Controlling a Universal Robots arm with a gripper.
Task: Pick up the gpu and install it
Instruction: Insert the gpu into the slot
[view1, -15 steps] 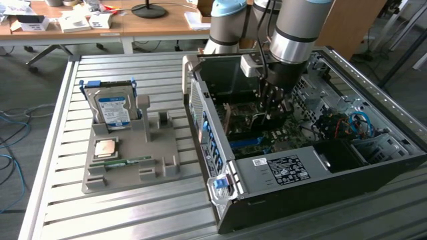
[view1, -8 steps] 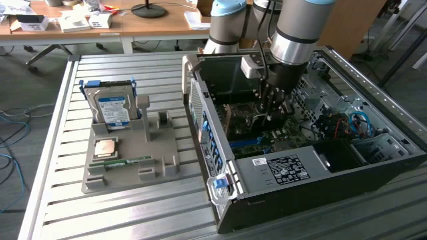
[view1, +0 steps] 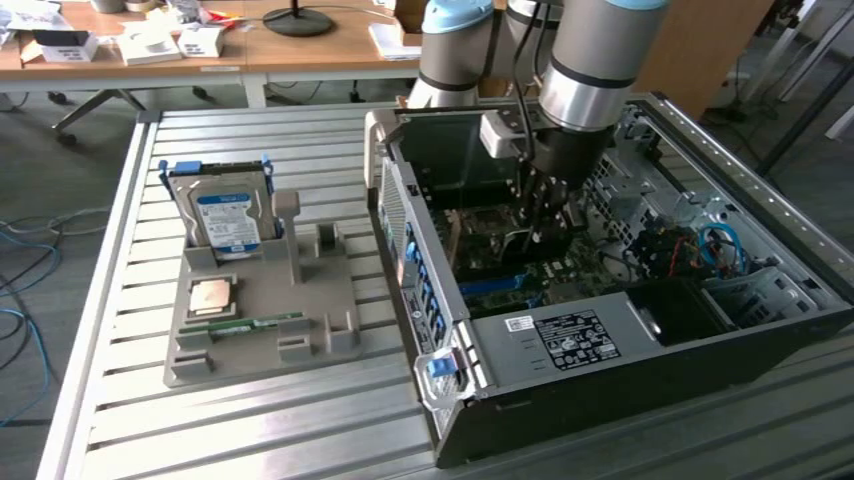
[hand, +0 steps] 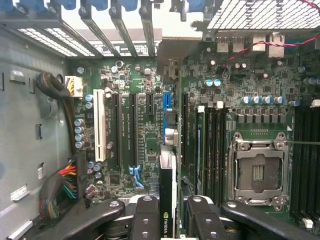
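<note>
Plainly little of the gpu (hand: 167, 190), a thin flat green circuit-board card, can be seen. In the wrist view it appears edge-on as a narrow dark strip with a small green logo, so neither of its broad faces shows. Its near end is cut off between the black fingers (hand: 147, 220), and its metal bracket is hard to make out. The black tool (hand: 172, 220) is clamped on this card from both sides.

The card hangs over the green motherboard (hand: 125, 150) with its lower edge toward the board. Its long axis runs parallel to the long black expansion slots (hand: 134, 135) and the white slot (hand: 100, 130). It sits between those slots and the silver square processor socket (hand: 257, 170). Whether it touches any slot cannot be told.

In the exterior view the arm reaches down into the open black computer case (view1: 641, 340), which lies on the slatted metal bench (view1: 267, 420). The card itself is lost there in the dark interior behind the tool. Beside the case, toward the exterior view's left, a grey moulded tray (view1: 320, 340) holds an upright hard drive with a blue-white label (view1: 227, 215) and a small narrow green memory stick (view1: 247, 325).
</note>
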